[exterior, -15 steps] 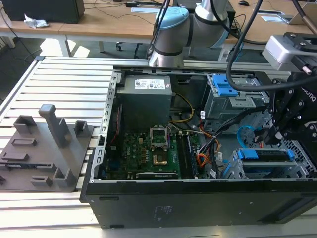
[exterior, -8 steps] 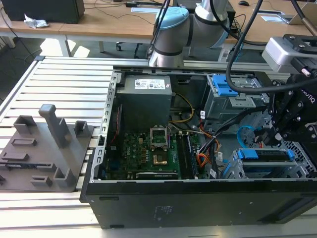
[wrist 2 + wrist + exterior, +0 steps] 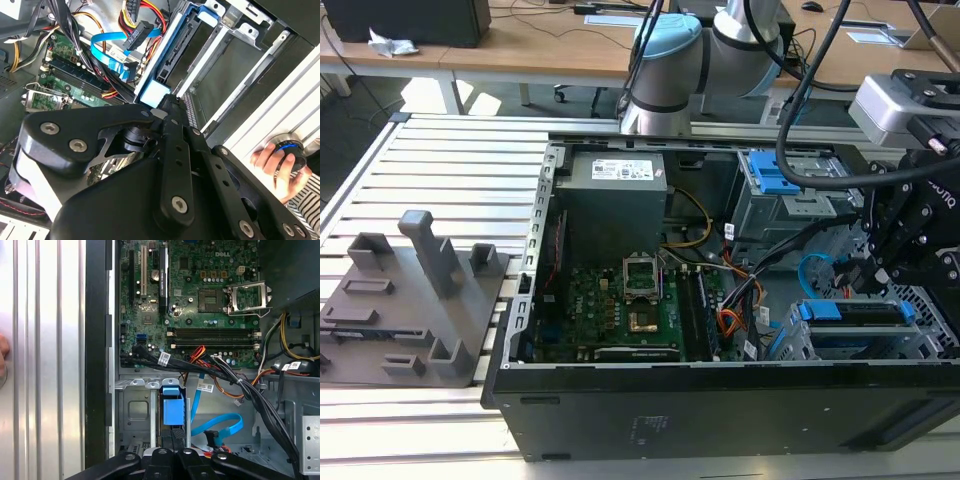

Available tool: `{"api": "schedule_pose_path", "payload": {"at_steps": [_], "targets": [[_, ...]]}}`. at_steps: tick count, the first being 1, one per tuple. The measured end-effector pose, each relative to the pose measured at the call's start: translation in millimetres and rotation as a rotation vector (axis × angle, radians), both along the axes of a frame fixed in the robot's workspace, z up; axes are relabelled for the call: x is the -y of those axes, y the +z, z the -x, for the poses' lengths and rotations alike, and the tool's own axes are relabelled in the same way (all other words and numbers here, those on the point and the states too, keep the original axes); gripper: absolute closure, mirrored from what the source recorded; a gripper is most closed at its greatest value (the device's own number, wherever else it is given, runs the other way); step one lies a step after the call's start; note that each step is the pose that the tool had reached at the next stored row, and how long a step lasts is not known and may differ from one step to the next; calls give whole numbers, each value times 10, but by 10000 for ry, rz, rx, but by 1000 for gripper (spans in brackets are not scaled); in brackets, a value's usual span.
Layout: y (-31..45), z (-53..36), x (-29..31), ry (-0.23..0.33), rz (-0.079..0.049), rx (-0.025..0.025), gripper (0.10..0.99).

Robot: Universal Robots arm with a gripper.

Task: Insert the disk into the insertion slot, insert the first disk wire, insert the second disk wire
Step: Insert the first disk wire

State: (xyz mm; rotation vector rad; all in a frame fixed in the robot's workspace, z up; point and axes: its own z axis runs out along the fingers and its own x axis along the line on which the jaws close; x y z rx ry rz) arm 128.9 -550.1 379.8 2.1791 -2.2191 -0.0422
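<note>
Well, on the exterior view's left a grey fixture block (image 3: pixel 415 295) sits on the slatted worktop (image 3: pixel 380 190), well apart from the work. In the middle lies the open case (image 3: pixel 720 425), its motherboard (image 3: pixel 620 310) facing up. Toward the exterior view's right, past the bay stack (image 3: pixel 800 205) with its blue latch, the disk (image 3: pixel 850 312) stands on edge in the cage (image 3: pixel 928 335), its blue carrier showing along the top rim. The gripper (image 3: pixel 173 436) comes at it from above. In the first wrist view the jaws look drawn in narrow near the carrier's end, shut as far as we can judge.

We take the step in hand to be the first one, seating the disk. It looks most of the way in, though we cannot tell whether the carrier has clicked home. In the second wrist view the cable (image 3: pixel 110 39), light blue and looped, lies loose just beside the cage with its plug apart from the disk, so we judge it not yet plugged in. Finishing this step calls, in our judgement, for a straight push square to the cage walls, without tilt. It also calls for keeping clear of the wire bundle (image 3: pixel 252 396) that crowds in near the disk.
</note>
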Motion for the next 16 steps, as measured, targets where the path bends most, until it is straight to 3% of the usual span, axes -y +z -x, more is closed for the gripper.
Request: {"api": "schedule_pose_path", "payload": {"at_steps": [7,12,16], "targets": [[-1,0,0,0,0,0,973],[-2,0,0,0,0,0,725],[-2,-17,-25,2,0,1,725]]}}
